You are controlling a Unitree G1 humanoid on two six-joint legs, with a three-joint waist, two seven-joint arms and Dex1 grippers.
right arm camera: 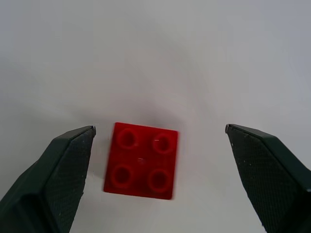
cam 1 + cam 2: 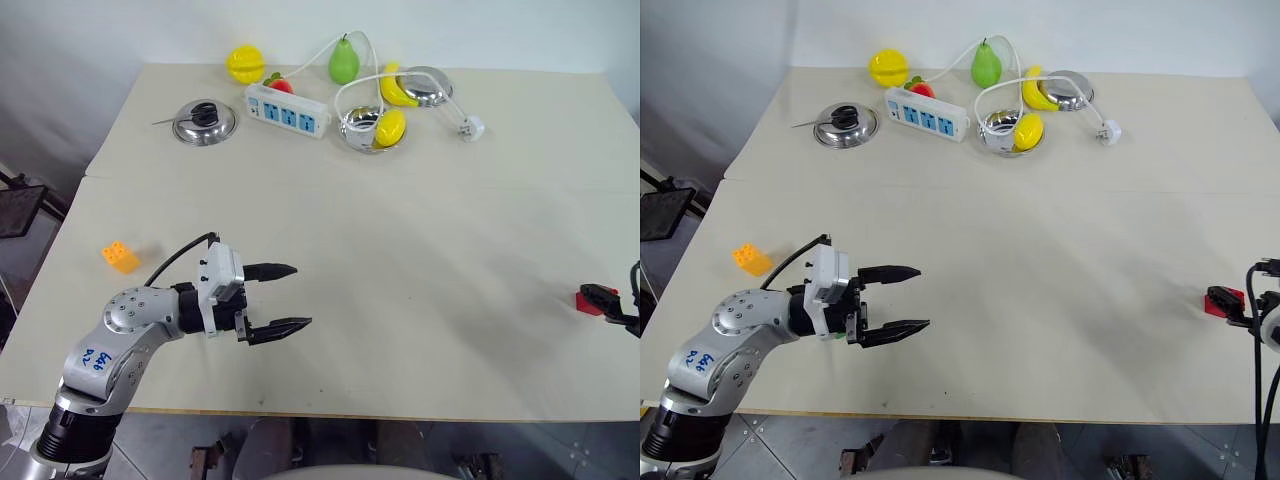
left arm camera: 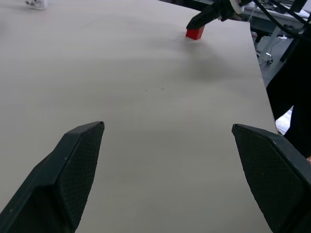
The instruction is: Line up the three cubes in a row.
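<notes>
The red cube [image 1: 141, 161] sat studs-up on the bare counter [image 2: 420, 300] near its right edge, between the two spread fingers [image 1: 63, 165] of the right gripper [image 1: 158, 177] and nearer one finger than the other. Neither finger touched it, so nothing was grasped yet. The step in hand looked like the pick-up of this cube: the gripper was lined up over it but not clamped.

The orange-yellow cube [image 2: 120, 257] lay well apart, near the counter's left edge, just beyond the left arm. A speck of green showed under the left gripper [image 2: 902, 298] in the right eye view; whether that was the green cube, I could not tell. The left gripper hung over the counter with its fingers released wide, holding nothing.

With the cubes so scattered, the row was hardly begun. The next move, in my judgement, called for centring the red cube between the fingers, pinching it squarely on two flat sides, then carrying it toward the middle of the counter.
</notes>
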